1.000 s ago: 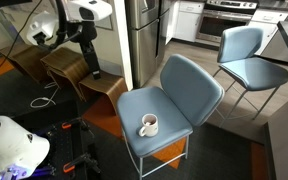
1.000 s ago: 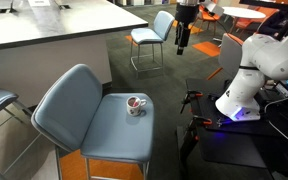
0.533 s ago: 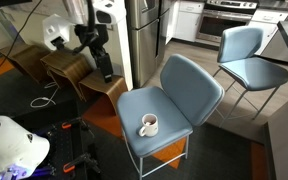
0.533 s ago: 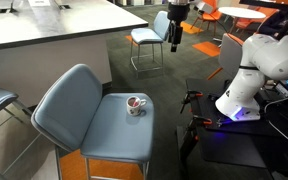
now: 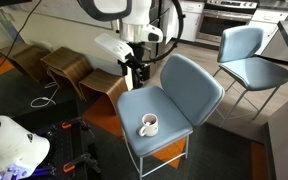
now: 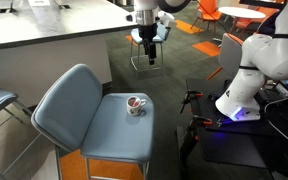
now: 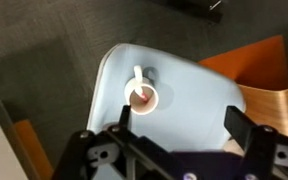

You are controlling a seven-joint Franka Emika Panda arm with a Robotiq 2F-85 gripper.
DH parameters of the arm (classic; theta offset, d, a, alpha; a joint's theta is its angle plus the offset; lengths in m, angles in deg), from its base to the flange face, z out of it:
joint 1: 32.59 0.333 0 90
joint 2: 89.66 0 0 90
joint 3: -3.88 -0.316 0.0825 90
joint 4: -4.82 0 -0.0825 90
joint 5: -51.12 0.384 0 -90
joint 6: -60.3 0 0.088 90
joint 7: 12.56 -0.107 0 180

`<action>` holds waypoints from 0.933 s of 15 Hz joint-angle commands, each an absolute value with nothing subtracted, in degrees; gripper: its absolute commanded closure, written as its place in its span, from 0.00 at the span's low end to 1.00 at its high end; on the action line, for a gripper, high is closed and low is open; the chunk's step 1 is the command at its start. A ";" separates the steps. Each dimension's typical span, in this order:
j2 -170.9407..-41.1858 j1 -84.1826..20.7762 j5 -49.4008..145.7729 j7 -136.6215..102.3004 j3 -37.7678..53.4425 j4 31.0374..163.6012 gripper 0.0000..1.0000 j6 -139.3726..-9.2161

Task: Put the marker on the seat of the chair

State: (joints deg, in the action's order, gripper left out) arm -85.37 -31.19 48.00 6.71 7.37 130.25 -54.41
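Observation:
The blue-grey chair [image 5: 179, 100] shows in both exterior views, and its seat [image 6: 112, 130] carries a white mug [image 5: 148, 125] [image 6: 135, 104]. In the wrist view the mug [image 7: 136, 76] stands on the seat [image 7: 189, 95] below me, with a pinkish-red bit inside it that looks like the marker [image 7: 147, 96]. My gripper [image 5: 139, 72] [image 6: 149, 52] hangs in the air beside and above the chair. In the wrist view its fingers [image 7: 182, 125] are spread wide, with nothing between them.
A smaller-looking blue-grey chair [image 5: 249, 60] [image 6: 149, 35] stands further off. Wooden stools [image 5: 69, 65] sit by a steel fridge [image 5: 144, 30]. A large white table [image 6: 44, 30] is behind the chair. A white robot base [image 6: 249, 85] stands on a black stand nearby.
My gripper has swung from over the wooden stools towards the chair with the mug and now hangs high above its seat. The mug and chair have not moved.

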 commanded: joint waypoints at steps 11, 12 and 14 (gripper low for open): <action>-117.42 -35.76 44.68 13.70 4.71 114.04 0.00 -68.06; -118.78 -36.06 44.10 14.64 4.44 112.78 0.00 -67.73; -121.37 -36.24 42.48 15.66 4.12 110.64 0.00 -67.33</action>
